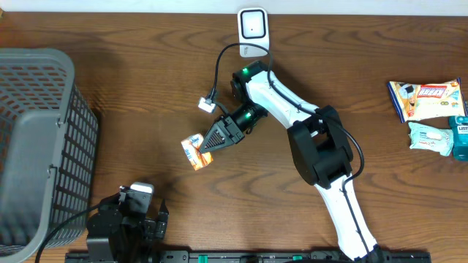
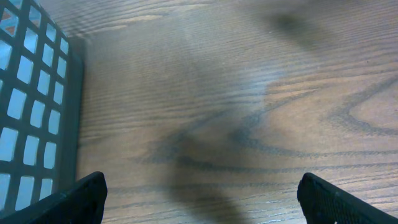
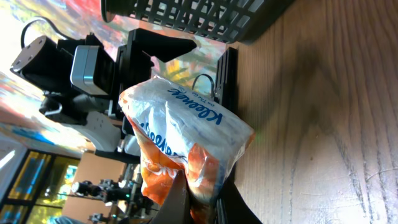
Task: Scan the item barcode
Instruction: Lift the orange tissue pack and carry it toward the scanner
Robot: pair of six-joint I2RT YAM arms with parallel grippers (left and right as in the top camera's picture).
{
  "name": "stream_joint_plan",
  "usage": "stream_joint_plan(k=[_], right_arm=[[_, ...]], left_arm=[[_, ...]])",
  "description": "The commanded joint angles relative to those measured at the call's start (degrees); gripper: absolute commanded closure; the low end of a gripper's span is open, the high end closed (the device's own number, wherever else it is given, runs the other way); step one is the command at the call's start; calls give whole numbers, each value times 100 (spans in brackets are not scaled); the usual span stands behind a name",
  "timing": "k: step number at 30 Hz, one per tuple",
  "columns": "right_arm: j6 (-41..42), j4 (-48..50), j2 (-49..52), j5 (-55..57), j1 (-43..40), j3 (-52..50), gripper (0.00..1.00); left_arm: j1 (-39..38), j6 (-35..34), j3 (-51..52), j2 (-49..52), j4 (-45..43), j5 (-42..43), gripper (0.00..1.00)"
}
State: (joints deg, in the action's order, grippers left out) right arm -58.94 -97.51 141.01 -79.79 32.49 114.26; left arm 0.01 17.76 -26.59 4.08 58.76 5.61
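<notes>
The right gripper [image 1: 209,148] is clamped on one end of the small orange-and-white plastic Kleenex tissue pack [image 1: 194,152], so most of the pack sticks out past the fingertips. The pack is held well short of the white, upright, box-shaped barcode scanner [image 1: 252,25], out in front of it and a little to its left. The left gripper [image 2: 202,202] is farther from the scanner than the pack, its jaws wide apart over the bare brown wooden table [image 2: 249,93] and holding nothing. The step in hand looks like presenting the pack to the scanner. No barcode shows in any view, so I cannot tell which face carries it. The wrist will probably need to roll until the printed panel squarely meets the scanner's window. The film is soft and crinkly, so a taut, flat face will likely read better than a creased one. The fingers should stay clear of the code. The approach should be slow, with a brief pause close in front of the scanner.
</notes>
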Motion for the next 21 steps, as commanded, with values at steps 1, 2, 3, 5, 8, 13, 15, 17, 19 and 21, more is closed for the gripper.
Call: stream_joint_plan(k=[1, 2, 3, 5, 8, 13, 15, 17, 19, 21], right_arm=[[310, -2, 63, -136, -20, -33, 99], [417, -2, 52, -114, -20, -33, 99], [577, -2, 22, -52, -20, -33, 99], [796, -2, -33, 94, -13, -35, 99], [1172, -2, -177, 466, 22, -48, 99], [1434, -2, -599, 887, 116, -256, 99], [1429, -4, -911, 920, 118, -487, 99], [1410, -2, -1290, 1051, 87, -772, 99], [1381, -2, -1725, 1255, 55, -1110, 99], [1281, -2, -2179, 1373, 55, -1497, 99]], left_arm=[[31, -74, 11, -4, 11, -28, 2], [31, -74, 11, -4, 13, -28, 2], [31, -74, 11, -4, 11, -28, 2], [31, -74, 11, -4, 11, -28, 2], [31, -74, 11, -4, 11, -28, 2], [31, -74, 11, -4, 11, -28, 2], [31, -74, 11, -4, 11, -28, 2], [31, -74, 11, -4, 11, -28, 2], [31, -74, 11, -4, 11, -28, 2], [31, -74, 11, -4, 11, -28, 2]])
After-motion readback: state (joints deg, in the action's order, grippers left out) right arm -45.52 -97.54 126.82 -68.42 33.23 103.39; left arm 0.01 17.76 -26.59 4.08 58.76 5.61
